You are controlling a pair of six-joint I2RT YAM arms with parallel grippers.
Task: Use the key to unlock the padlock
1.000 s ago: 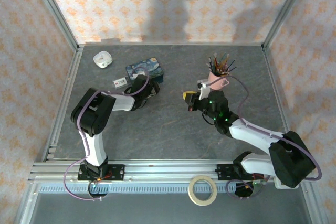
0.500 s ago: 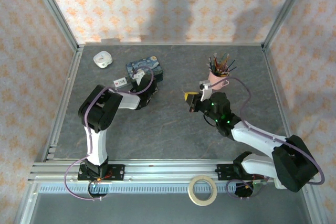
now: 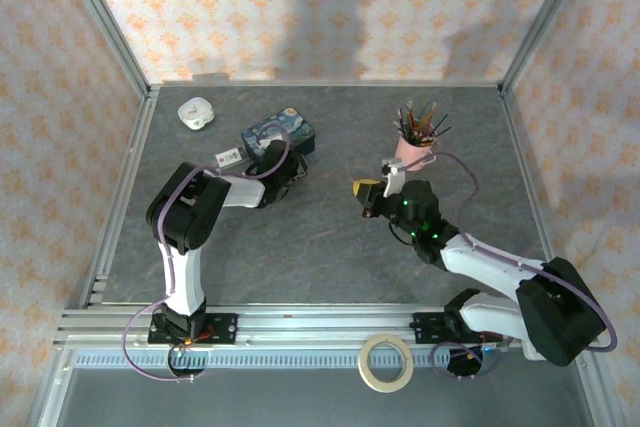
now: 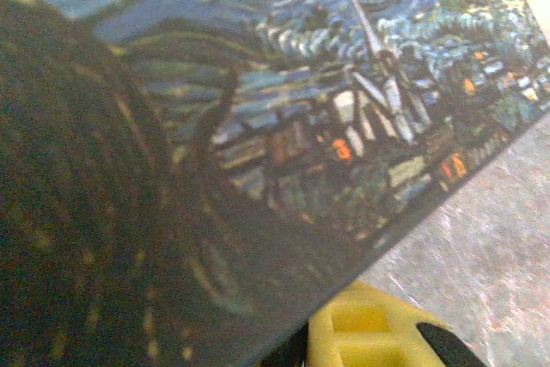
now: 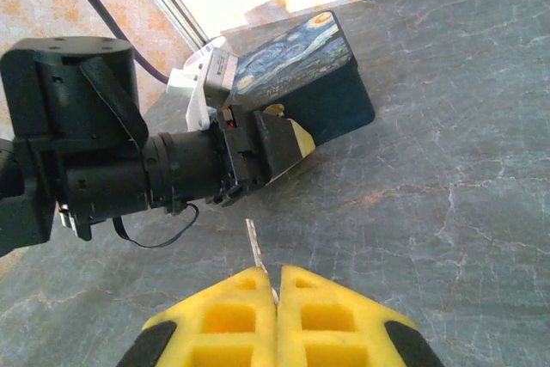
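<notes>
The key (image 5: 255, 251) shows as a thin silver blade sticking out between the yellow fingers of my right gripper (image 5: 277, 285), which is shut on it. That gripper (image 3: 365, 190) hovers mid-table and points left toward my left gripper (image 3: 290, 172). The left gripper (image 5: 275, 148) is pressed low against the front edge of the blue starry tin (image 3: 280, 134). In the left wrist view the tin (image 4: 344, 83) looms very close, with one yellow finger (image 4: 378, 333) showing under its edge. The padlock is hidden. The gap between the left jaws is out of sight.
A white tag (image 3: 230, 156) lies left of the tin, and a small white object (image 3: 195, 112) sits at the back left. A pink cup of pencils (image 3: 417, 142) stands behind my right gripper. A tape roll (image 3: 386, 362) rests on the front rail.
My left gripper has pushed right along the tin's front edge, and the tin has shifted slightly. My right gripper has barely moved and still holds the key.
</notes>
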